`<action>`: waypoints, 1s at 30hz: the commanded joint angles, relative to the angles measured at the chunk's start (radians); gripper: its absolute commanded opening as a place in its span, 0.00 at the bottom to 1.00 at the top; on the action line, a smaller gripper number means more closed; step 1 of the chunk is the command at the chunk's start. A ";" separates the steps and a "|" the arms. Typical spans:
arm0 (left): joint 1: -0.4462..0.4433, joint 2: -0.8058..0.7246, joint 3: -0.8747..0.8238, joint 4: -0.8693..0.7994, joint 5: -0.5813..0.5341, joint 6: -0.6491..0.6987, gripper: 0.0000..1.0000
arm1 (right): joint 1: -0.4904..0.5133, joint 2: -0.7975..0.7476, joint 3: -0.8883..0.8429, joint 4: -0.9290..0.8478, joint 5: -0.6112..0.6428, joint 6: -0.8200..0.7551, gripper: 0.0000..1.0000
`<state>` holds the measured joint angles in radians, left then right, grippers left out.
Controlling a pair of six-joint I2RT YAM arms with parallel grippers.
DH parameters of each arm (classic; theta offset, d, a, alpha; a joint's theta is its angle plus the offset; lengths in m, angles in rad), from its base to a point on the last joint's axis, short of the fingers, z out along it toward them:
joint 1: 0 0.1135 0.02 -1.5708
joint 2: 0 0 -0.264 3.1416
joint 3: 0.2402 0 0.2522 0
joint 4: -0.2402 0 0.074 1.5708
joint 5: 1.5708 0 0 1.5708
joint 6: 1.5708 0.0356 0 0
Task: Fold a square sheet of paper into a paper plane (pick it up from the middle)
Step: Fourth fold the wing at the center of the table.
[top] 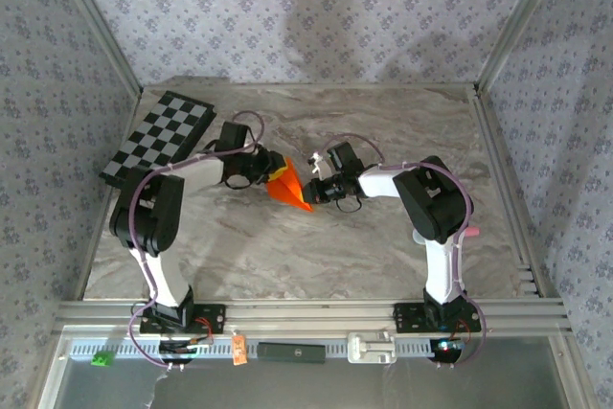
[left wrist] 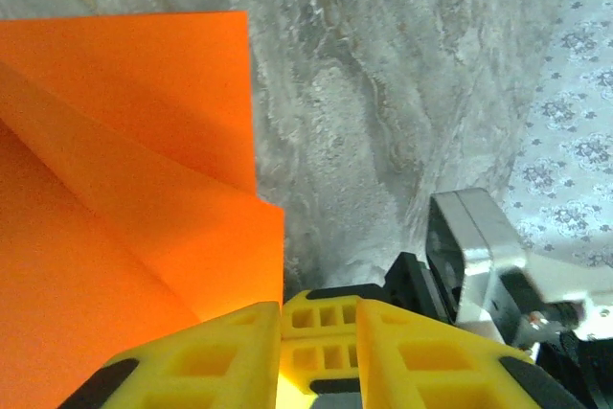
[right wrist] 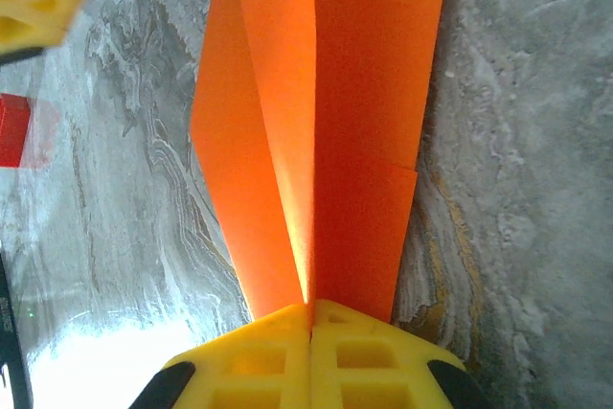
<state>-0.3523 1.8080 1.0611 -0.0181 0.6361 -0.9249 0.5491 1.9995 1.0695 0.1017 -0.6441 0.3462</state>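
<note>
The folded orange sheet (top: pixel 289 193) is at the middle of the marbled worktop (top: pixel 402 122), between the two arms, which cover part of its outline from above. Whether it touches the surface is unclear. The right pincer (right wrist: pixel 309 309) is clamped tight on one creased end, and the far end runs out of frame. The left pincer (left wrist: pixel 319 306) stands slightly parted at the sheet's corner, and I cannot tell whether it pinches the paper. A red block (right wrist: pixel 13 129) is cut off at the edge.
</note>
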 commanded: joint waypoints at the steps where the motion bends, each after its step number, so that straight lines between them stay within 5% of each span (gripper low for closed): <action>1: -0.012 -0.007 -0.049 0.038 0.047 -0.007 0.24 | -0.024 0.024 -0.018 -0.054 0.080 0.020 0.05; 30: -0.056 0.154 -0.017 0.135 0.039 -0.055 0.16 | -0.032 0.033 0.004 -0.109 0.095 0.033 0.10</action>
<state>-0.4065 1.9499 1.0206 0.1093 0.6659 -0.9783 0.5472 1.9995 1.0744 0.0917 -0.6422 0.3779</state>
